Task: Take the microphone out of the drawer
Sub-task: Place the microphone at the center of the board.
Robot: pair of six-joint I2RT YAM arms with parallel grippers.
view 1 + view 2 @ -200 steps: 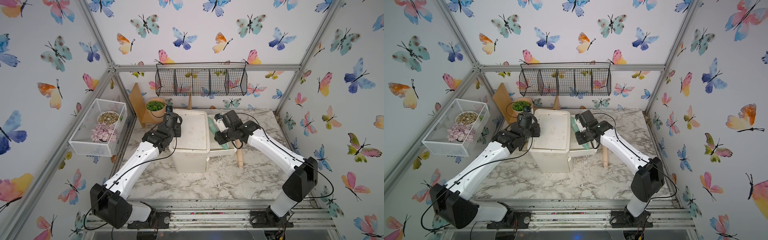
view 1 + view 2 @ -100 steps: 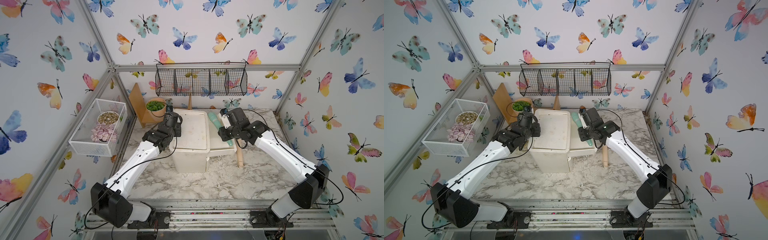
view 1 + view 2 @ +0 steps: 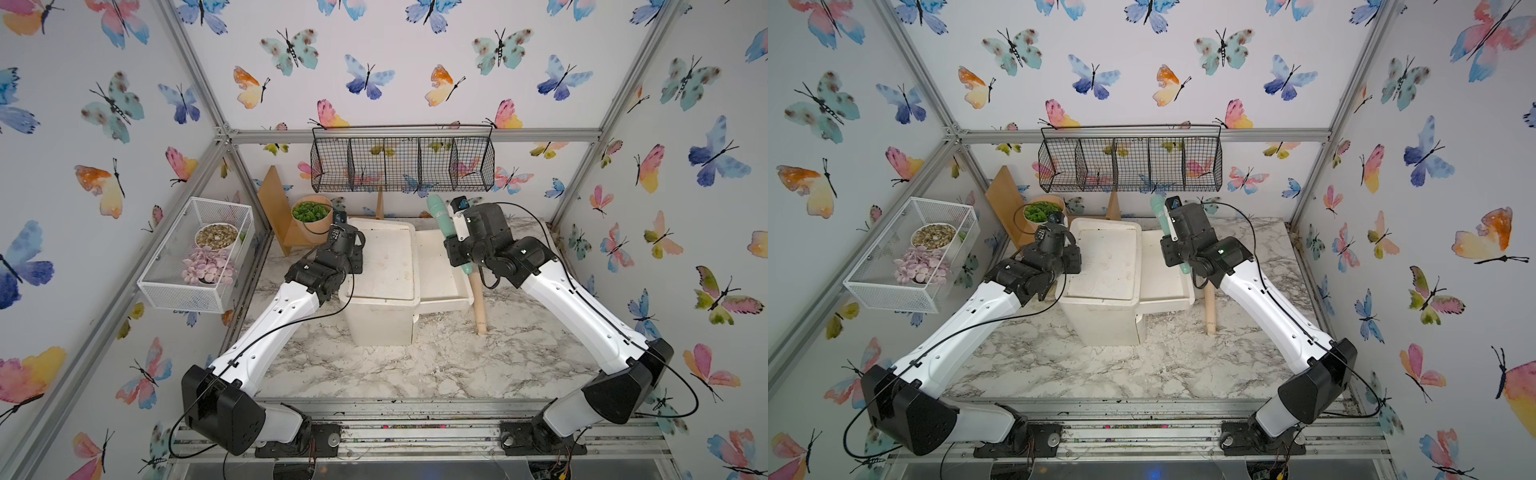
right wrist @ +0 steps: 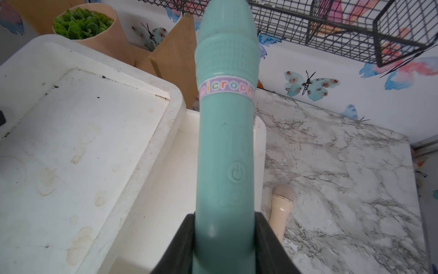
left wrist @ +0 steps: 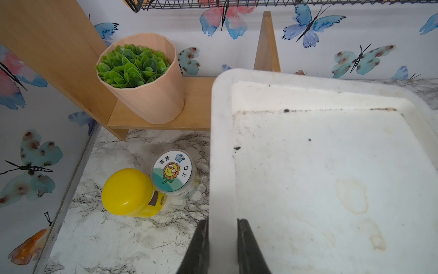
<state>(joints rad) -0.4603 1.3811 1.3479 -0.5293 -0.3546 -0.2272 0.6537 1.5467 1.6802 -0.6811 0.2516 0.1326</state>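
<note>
**Two microphones in sight, one of them in the right gripper**

There are two microphones. The teal microphone (image 4: 225, 142) is gripped low on its handle by the right gripper (image 4: 224, 223), whose jaws are closed on it from both sides. In both top views it hangs in the air (image 3: 437, 214) (image 3: 1158, 212) above the outer side of the open drawer (image 3: 436, 266), tilted, with its head towards the back wall. The beige microphone (image 3: 478, 303) lies on the marble table (image 3: 415, 365), just beside the drawer's outer edge.

One drawer stands pulled out sideways from the one white cabinet (image 3: 386, 257). The left gripper (image 5: 222, 227) is pinched narrow on the raised rim of the cabinet's top, one finger on each side of it.

Beside the cabinet, in the left wrist view, two small containers stand touching: a yellow jar (image 5: 128, 192) and a clear tub (image 5: 171, 173) with a sunflower label. One plant pot (image 5: 139, 78) sits on a wooden stand behind them.

There are two baskets on the walls. The black wire basket (image 3: 403, 162) has five compartments. The white mesh basket (image 3: 166, 291) holds two things, a bowl of pebbles (image 3: 216, 236) and a pink plant (image 3: 208, 266).
</note>
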